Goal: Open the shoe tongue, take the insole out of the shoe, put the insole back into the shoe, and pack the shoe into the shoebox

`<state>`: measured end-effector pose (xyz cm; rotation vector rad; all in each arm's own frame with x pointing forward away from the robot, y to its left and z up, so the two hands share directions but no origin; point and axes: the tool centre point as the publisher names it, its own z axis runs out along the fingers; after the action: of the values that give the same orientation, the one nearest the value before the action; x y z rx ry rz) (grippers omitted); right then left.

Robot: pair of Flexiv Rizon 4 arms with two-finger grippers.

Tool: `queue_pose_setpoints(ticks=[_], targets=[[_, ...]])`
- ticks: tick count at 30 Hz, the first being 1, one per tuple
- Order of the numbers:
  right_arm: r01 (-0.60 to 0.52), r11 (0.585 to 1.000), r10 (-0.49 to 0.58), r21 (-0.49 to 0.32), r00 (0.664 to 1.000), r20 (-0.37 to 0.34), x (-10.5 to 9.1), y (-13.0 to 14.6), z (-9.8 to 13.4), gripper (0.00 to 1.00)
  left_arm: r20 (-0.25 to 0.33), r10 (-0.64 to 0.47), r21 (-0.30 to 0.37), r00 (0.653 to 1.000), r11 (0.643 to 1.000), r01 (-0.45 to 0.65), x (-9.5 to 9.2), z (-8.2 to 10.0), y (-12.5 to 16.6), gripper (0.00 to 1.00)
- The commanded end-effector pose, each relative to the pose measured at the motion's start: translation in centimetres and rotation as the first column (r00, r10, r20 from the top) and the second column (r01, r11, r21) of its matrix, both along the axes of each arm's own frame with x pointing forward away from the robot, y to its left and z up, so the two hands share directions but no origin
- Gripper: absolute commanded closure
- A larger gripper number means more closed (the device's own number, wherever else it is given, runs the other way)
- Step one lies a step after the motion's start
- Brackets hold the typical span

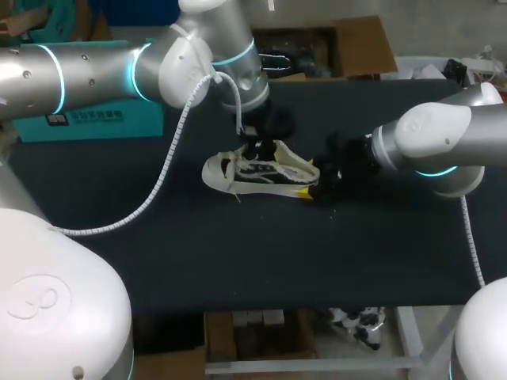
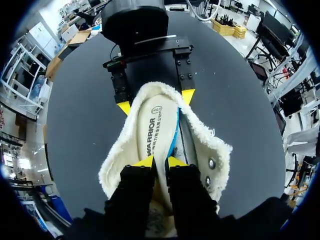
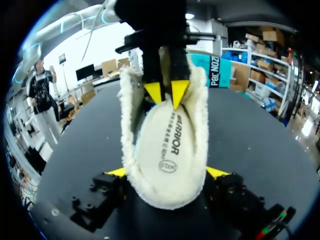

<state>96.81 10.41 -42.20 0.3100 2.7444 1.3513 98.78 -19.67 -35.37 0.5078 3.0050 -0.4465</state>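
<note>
On the table (image 1: 238,261), left gripper (image 2: 160,161) tight on the insole (image 2: 157,127), right gripper (image 3: 167,172) tight across the shoe (image 3: 131,150), teal box (image 1: 103,123) aside.

Matte black tabletop (image 1: 238,261), evenly lit

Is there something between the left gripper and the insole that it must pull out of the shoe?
Nothing visible does. The left gripper is shut on the insole inside the shoe, and the right gripper holds the shoe from both sides.
</note>
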Motion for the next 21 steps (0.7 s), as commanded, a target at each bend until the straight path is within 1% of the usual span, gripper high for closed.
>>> queue_pose_setpoints(ticks=[1, 5, 9, 13, 17, 21], targets=[[-0.002, 1.000, 0.002, 0.002, 1.000, 0.001, -0.2, 0.3, -0.3, 1.00, -0.001, -0.003, 0.003, 1.000, 1.000, 0.003, -0.5, 2.4, -0.4, 1.00], [-0.002, 1.000, 0.002, 0.002, 1.000, 0.001, -0.2, 0.3, -0.3, 1.00, -0.013, -0.006, -0.008, 1.000, 1.000, 0.006, -0.8, 2.9, -0.9, 1.00], [-0.002, 1.000, 0.002, 0.002, 1.000, 0.001, -0.2, 0.3, -0.3, 1.00, -0.054, -0.006, -0.035, 0.999, 0.999, 0.004, -0.9, 2.9, -1.1, 1.00], [-0.002, 1.000, 0.002, 0.002, 1.000, 0.001, -0.2, 0.3, -0.3, 1.00, -0.104, 0.002, -0.069, 0.995, 0.998, -0.009, -0.8, 2.4, -1.2, 1.00], [-0.002, 1.000, 0.002, 0.002, 1.000, 0.001, -0.2, 0.3, -0.3, 1.00, -0.152, 0.036, -0.104, 0.988, 0.993, -0.052, -0.5, 1.6, -1.2, 1.00], [-0.002, 1.000, 0.002, 0.002, 1.000, 0.001, -0.2, 0.3, -0.3, 1.00, -0.213, 0.061, -0.161, 0.975, 0.982, -0.097, -0.3, 1.1, -1.0, 1.00]])
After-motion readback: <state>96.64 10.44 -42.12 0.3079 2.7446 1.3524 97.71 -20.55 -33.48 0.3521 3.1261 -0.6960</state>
